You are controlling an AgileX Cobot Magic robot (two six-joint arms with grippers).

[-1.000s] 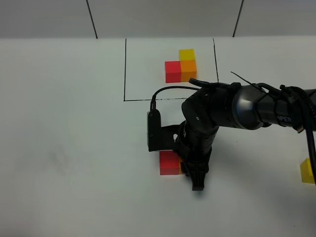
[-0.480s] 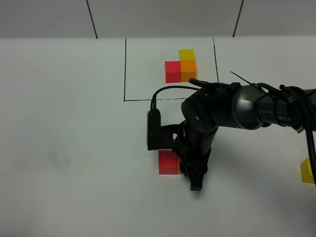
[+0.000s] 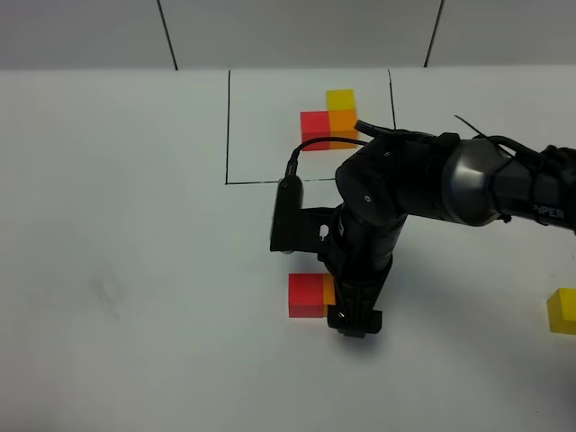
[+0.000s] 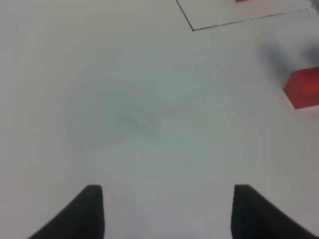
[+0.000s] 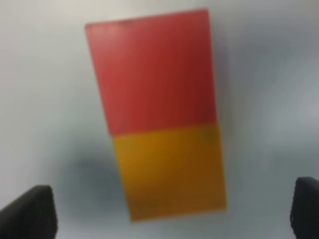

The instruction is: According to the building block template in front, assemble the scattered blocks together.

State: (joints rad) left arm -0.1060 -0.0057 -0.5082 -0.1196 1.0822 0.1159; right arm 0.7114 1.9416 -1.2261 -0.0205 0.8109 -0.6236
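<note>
The building block template (image 3: 328, 121) is an L of red, orange and yellow cubes inside a thin black rectangle at the back. Of the scattered blocks, the red cube (image 3: 305, 295) and the orange cube (image 3: 328, 291) sit side by side and touching on the table. They fill the right wrist view, red (image 5: 152, 69) and orange (image 5: 169, 169). My right gripper (image 3: 353, 319) hangs just above the orange cube, open, its fingertips (image 5: 27, 211) wide apart and off the cube. The yellow cube (image 3: 562, 310) lies alone at the far right. My left gripper (image 4: 167, 211) is open and empty over bare table.
The white table (image 3: 135, 270) is bare on the left. The left wrist view shows the red cube (image 4: 304, 87) and a corner of the black rectangle line (image 4: 192, 29). The right arm's body and cable cover part of the rectangle's front edge.
My right gripper has let go of the orange cube and lifted a little. The orange cube now shows beside the red one. The red cube has shifted slightly left.
</note>
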